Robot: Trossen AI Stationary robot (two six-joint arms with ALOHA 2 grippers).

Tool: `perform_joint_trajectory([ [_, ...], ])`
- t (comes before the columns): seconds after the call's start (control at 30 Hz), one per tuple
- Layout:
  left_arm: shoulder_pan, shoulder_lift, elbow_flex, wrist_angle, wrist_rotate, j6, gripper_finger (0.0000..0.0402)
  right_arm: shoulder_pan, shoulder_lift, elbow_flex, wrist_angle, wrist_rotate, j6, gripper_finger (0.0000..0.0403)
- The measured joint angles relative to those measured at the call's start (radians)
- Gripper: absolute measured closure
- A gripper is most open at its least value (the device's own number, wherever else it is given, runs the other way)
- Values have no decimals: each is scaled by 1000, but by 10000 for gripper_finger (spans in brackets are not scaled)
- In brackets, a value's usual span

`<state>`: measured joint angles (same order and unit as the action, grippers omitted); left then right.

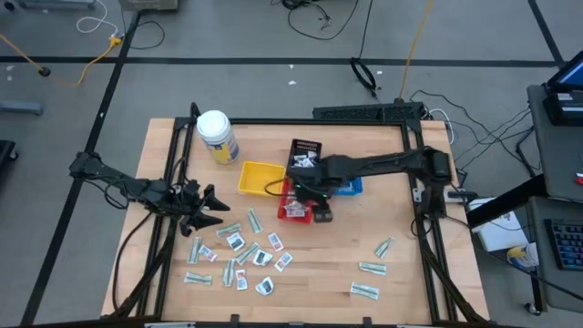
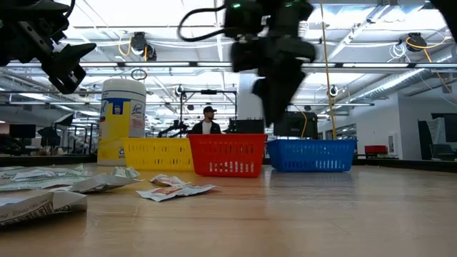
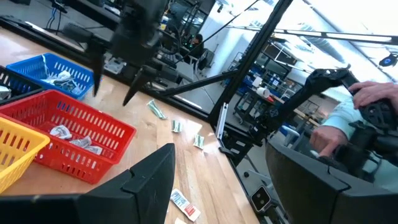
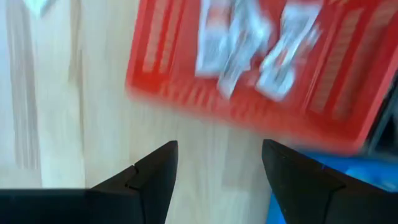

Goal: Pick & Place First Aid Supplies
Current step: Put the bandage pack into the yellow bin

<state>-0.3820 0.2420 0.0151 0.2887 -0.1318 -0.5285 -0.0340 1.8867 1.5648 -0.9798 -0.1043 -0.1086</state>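
Many first aid supplies lie loose on the wooden table's near left. A few pale green wrappers lie at the near right. The red tray holds white slips with red marks. My right gripper hangs open over the bare wood just beside the red tray's wall, fingers pointing steeply down, nothing between them. In the high view it is over the cluster of trays. My left gripper waits open at the table's left, empty.
A yellow tray, a black tray and a blue tray with packets stand around the red one. A white jar stands at the far left. A person's hand shows beyond the table's right side.
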Motion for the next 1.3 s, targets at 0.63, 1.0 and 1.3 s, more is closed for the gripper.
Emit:
perform_joint_trajectory([
  [0.63, 0, 0, 0, 0, 0, 0, 144, 338, -621, -718, 35, 5, 44, 178],
  [1.0, 0, 0, 0, 0, 0, 0, 144, 441, -672, -751, -4, 4, 146, 179],
  [1.3, 0, 0, 0, 0, 0, 0, 144, 515, -630, -803, 47, 5, 232, 179],
])
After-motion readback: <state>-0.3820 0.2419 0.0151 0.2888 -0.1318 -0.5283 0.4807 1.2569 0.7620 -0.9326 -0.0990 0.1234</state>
